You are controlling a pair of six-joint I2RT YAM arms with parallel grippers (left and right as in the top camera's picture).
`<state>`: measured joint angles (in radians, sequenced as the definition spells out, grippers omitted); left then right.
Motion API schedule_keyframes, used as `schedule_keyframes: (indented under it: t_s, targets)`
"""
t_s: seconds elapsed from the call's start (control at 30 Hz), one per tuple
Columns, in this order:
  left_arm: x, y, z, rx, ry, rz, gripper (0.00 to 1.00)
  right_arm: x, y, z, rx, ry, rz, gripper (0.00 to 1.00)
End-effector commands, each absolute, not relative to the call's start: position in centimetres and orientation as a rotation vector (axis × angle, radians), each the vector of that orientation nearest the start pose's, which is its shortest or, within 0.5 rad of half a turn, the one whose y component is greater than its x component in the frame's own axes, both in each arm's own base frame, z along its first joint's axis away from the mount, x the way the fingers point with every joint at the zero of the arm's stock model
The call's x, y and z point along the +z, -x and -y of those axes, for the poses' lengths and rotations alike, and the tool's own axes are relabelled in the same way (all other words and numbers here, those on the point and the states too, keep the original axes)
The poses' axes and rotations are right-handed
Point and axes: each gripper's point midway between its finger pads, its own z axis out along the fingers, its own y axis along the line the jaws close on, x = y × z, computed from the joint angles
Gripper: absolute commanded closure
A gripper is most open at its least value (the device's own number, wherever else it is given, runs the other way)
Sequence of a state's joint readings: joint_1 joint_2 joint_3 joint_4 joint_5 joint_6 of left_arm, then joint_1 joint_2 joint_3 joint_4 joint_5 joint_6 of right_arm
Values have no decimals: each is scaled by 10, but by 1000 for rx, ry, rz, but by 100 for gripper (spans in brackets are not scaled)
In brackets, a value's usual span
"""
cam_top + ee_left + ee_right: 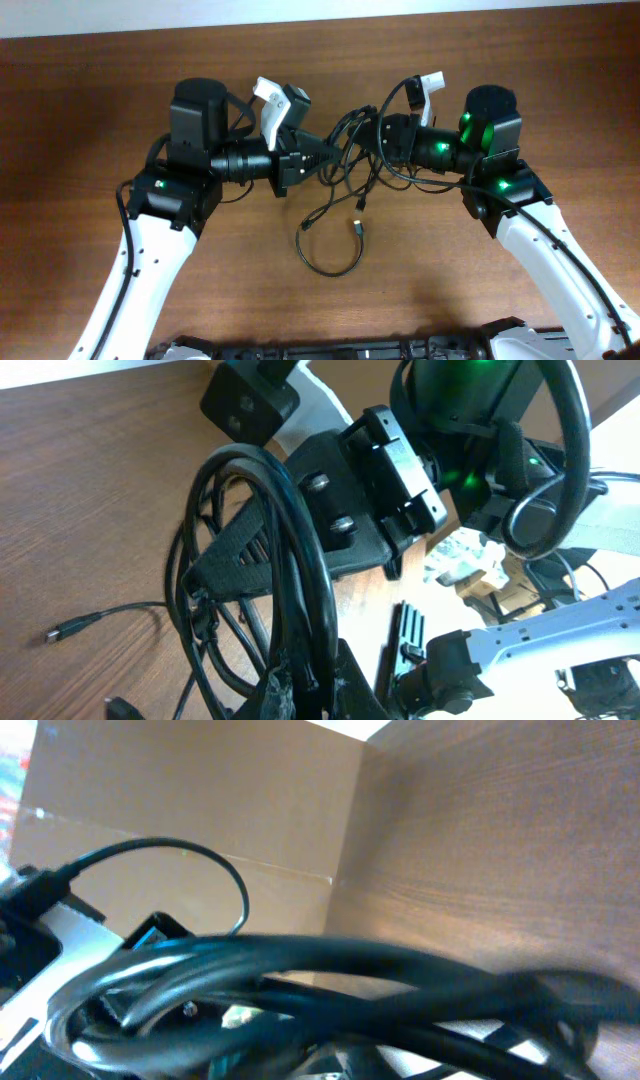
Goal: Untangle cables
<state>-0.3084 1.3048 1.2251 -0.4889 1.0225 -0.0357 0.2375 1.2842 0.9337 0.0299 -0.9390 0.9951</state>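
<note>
Overhead: the bench [90,90] ends at 12 o'clock against a pale strip, and bare wood lies open at 6 o'clock. The cables [345,172] bunch mid-bench between the left claw [316,159] and the right claw [376,140], with one loop trailing toward 6 o'clock.

Left wrist: the left claw clenches the cables, and a plug [55,632] lies at 9 o'clock.

Right wrist: blurred cables cross close to the camera. Whether the right claw grips them I cannot tell. A tan panel [200,790] stands at 11 o'clock.
</note>
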Motion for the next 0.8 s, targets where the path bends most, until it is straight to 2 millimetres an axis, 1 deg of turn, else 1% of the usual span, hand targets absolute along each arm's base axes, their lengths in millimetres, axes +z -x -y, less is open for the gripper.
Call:
schedule_keyframes:
  t_s: [0.0,0.03,0.07,0.1,0.13,0.17,0.2,0.23,0.27,0.3,0.33,0.37,0.4,0.47,0.5,0.53,0.57,0.6,0.63,0.67,0.7,0.73,0.77]
  targets:
    - [326,-278,239,-1217,-865,-1888,100,281,-318,-222,1657,-29,-2144,96]
    - [291,-317,209,-872,-668,-2082,100,261,-311,-220,1594,7,-2215,96]
    - [273,-333,185,-679,-567,-2172,100,228,-308,-208,1442,-33,-2335,96]
    - [255,-344,158,-475,-470,-2256,100,189,-305,-186,1205,-136,-2482,96]
    - [236,-348,123,-226,-371,-2351,100,138,-300,-129,687,-259,-2652,96]
    - [232,-348,112,-158,-344,-2372,100,130,-299,-109,551,-320,-2670,96]
    - [231,-348,107,-136,-333,-2380,100,129,-302,-97,503,-334,-2662,96]
    - [229,-347,102,-116,-319,-2391,100,135,-309,-79,474,-355,-2632,96]
    - [227,-347,98,-109,-308,-2403,100,144,-315,-56,428,-393,-2604,96]
    - [226,-347,89,-97,-280,-2417,100,167,-320,-7,283,-488,-2565,96]
    - [225,-347,84,-90,-264,-2423,100,183,-320,18,206,-539,-2539,96]
    - [223,-347,77,-80,-243,-2434,100,212,-319,52,116,-617,-2485,96]
    - [221,-346,69,-69,-218,-2449,100,245,-315,82,58,-704,-2411,96]
    - [219,-345,60,-58,-190,-2464,100,293,-300,120,0,-825,-2296,96]
    - [219,-345,56,-52,-175,-2469,100,311,-292,133,-30,-853,-2254,96]
    - [219,-346,52,-47,-161,-2470,100,319,-287,141,-56,-874,-2234,96]
    - [218,-346,46,-38,-139,-2473,100,322,-283,150,-94,-903,-2217,96]
    - [218,-347,38,-29,-112,-2478,94,322,-279,157,-123,-929,-2209,96]
    - [218,-347,32,-33,-67,-2481,87,320,-276,159,-118,-947,-2211,96]
    - [218,-346,41,-154,-60,-2484,87,321,-281,149,-38,-920,-2216,96]
    - [222,-342,66,-325,-174,-2466,91,322,-290,131,94,-858,-2229,96]
    - [236,-331,111,-592,-461,-2362,93,329,-301,96,316,-666,-2251,96]
    - [252,-315,142,-786,-658,-2240,91,340,-308,57,524,-434,-2246,95]
